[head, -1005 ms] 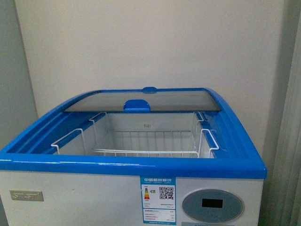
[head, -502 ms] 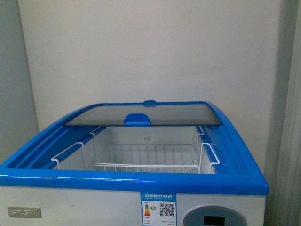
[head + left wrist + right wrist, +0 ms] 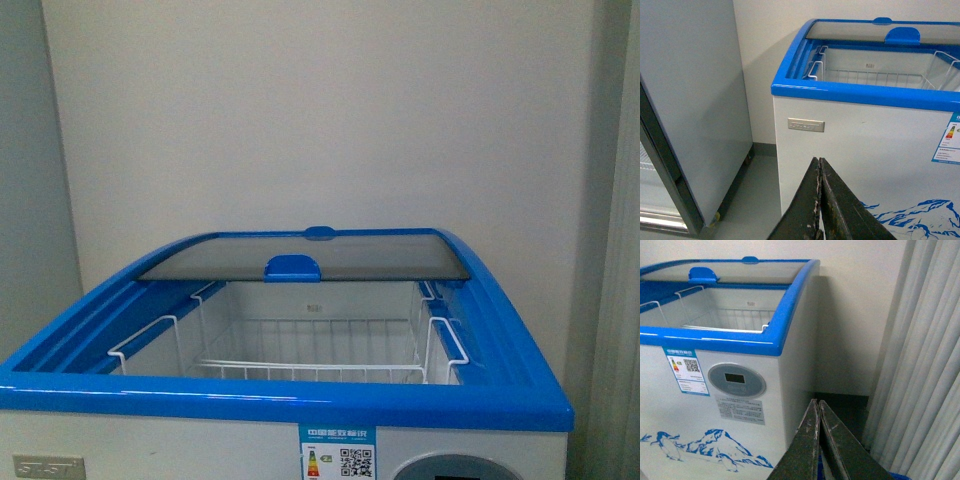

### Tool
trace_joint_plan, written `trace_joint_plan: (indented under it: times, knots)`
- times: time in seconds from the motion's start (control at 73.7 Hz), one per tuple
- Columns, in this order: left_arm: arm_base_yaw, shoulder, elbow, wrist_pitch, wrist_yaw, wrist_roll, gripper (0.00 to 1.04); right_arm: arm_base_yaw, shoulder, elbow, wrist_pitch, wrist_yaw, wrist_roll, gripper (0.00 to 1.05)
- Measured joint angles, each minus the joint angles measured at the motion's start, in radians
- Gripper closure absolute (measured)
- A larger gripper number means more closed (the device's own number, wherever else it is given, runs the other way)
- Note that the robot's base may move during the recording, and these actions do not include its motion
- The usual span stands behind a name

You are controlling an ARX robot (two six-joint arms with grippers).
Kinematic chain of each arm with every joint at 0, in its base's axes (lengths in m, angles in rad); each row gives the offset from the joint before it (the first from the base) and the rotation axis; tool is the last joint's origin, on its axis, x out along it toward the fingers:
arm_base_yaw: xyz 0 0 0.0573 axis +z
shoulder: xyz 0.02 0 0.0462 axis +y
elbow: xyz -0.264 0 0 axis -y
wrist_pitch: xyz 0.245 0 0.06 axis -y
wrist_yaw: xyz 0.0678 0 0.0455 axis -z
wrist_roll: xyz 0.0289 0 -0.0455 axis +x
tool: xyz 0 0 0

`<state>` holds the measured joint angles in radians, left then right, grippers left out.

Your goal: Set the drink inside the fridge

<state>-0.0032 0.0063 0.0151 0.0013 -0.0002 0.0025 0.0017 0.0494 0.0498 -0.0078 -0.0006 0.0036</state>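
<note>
While the chest freezer [image 3: 285, 405] is standing with its glass lid [image 3: 305, 254] slid back, the left gripper [image 3: 819, 200] and right gripper [image 3: 818, 440] are keeping their jaws pressed together, pinching nothing.

The front camera is looking down into the fridge [image 3: 300, 400]; both wrist cameras are facing it from lower, flanking corners.

The floor [image 3: 752, 200] is plain grey and runs up to a grey skirting at the foot of the wall. Standing on it is the fridge [image 3: 865, 150], a white chest with a blue top rim, its base out of view. Just beside it, with a narrow gap between, stands a tall grey cabinet [image 3: 695, 100]. On the fridge's other side, pale curtains [image 3: 920, 365] hang down toward the floor.
</note>
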Motion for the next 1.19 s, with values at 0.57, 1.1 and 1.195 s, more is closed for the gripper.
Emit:
trace_joint_plan:
  times: [0.57, 1.1, 1.195]
  knots:
    - [0.000, 0.000, 0.000, 0.000, 0.000, 0.000, 0.67, 0.000, -0.043, -0.034, 0.005, 0.000, -0.001, 0.65]
    - [0.000, 0.000, 0.000, 0.000, 0.000, 0.000, 0.08, 0.000, -0.043, -0.034, 0.005, 0.000, -0.001, 0.08]
    - [0.000, 0.000, 0.000, 0.000, 0.000, 0.000, 0.08, 0.000, -0.043, -0.034, 0.005, 0.000, -0.001, 0.08]
